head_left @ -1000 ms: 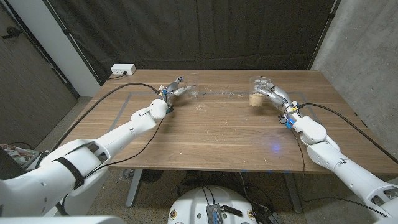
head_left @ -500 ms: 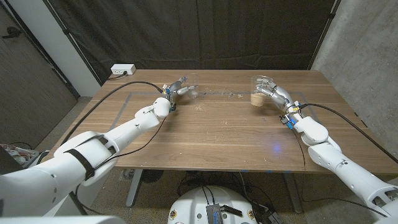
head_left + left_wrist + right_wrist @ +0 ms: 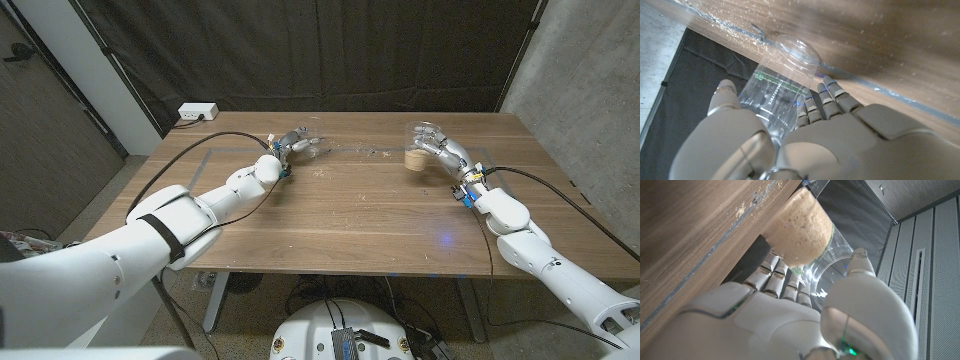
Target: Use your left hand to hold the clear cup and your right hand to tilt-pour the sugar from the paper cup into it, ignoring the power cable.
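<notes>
An empty clear cup (image 3: 312,146) with a green print (image 3: 780,91) stands on the wooden table (image 3: 350,215) at the back left of centre. My left hand (image 3: 292,143) (image 3: 790,145) wraps it, thumb on one side and fingers on the other. At the back right, a second cup (image 3: 413,152) holds pale brown sugar; in the right wrist view this cup (image 3: 801,234) looks like clear plastic, not paper. It is held up above the table, and my right hand (image 3: 437,149) (image 3: 790,315) grips its side.
A black power cable (image 3: 185,152) runs from the left wrist over the table's left edge. A white power strip (image 3: 197,113) sits at the back left corner. Blue tape lines (image 3: 215,152) and a few spilled grains (image 3: 380,152) mark the tabletop. A concrete wall (image 3: 585,80) rises at the right.
My left arm has swung in and its hand has slid right, closing around the clear cup. The right hand and the sugar cup have hardly moved.
</notes>
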`<move>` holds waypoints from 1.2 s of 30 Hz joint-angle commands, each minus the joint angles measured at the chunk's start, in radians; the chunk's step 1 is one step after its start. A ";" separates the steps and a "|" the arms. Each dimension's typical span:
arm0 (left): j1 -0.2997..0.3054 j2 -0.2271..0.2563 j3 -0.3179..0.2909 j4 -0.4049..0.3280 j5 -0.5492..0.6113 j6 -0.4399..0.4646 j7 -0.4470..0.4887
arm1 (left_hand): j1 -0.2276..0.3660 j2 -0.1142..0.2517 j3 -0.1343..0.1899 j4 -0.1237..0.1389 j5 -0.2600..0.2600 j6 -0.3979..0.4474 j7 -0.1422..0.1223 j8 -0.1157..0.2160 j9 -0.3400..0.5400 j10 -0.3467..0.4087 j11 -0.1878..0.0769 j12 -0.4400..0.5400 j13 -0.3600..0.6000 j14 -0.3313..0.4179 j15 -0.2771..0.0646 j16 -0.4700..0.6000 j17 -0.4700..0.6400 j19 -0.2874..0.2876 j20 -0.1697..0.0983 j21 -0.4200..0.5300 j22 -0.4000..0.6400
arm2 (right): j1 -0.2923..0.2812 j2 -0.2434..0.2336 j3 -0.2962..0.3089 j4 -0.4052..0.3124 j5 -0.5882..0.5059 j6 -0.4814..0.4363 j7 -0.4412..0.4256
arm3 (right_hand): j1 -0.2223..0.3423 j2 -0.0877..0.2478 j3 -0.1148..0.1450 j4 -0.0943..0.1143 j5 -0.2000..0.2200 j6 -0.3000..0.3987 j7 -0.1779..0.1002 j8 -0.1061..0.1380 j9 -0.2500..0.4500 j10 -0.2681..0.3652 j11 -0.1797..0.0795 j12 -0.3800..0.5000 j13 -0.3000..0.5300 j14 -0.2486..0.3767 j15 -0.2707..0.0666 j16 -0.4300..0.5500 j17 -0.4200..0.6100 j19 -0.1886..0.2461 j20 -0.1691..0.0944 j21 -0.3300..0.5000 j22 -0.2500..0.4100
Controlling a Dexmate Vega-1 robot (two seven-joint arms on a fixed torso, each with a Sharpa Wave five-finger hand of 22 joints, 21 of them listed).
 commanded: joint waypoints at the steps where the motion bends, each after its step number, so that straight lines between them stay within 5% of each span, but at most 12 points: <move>1: 0.004 -0.006 0.025 0.029 -0.137 0.054 -0.065 | 0.029 0.008 -0.005 0.002 0.010 0.024 0.009 0.015 0.006 0.036 -0.002 0.023 0.009 0.048 -0.080 0.013 0.007 0.063 0.004 0.022 0.005 | -0.005 -0.006 0.002 -0.005 0.006 0.000 0.006 | -0.003 0.010 0.005 0.002 0.001 0.010 -0.004 0.005 0.005 0.003 -0.004 0.005 0.003 0.004 -0.173 -0.004 0.004 -0.009 -0.113 0.006 0.000; 9: 0.025 -0.005 0.017 0.029 -0.178 0.013 -0.048 | 0.086 0.027 -0.001 0.003 0.012 0.104 0.002 0.053 0.015 0.109 -0.013 0.069 0.024 0.130 -0.094 0.025 0.019 0.111 -0.032 0.046 0.002 | 0.004 -0.006 -0.002 -0.001 0.004 -0.006 0.014 | -0.004 0.013 0.007 0.003 0.002 0.008 -0.008 0.003 0.005 0.001 -0.008 0.004 0.005 -0.001 -0.173 -0.009 0.006 -0.016 -0.117 0.005 -0.003; 36: 0.046 -0.032 0.036 0.104 -0.108 -0.236 0.105 | 0.175 0.090 0.011 0.018 -0.006 0.278 -0.029 0.142 0.038 0.274 -0.035 0.179 0.069 0.312 -0.141 0.069 0.074 0.165 -0.052 0.087 0.009 | 0.004 0.009 -0.003 0.034 0.016 0.006 0.021 | -0.006 0.015 0.011 0.002 0.002 0.014 -0.009 0.003 0.007 0.002 -0.010 0.003 0.012 0.003 -0.174 -0.020 0.013 -0.023 -0.119 0.009 -0.014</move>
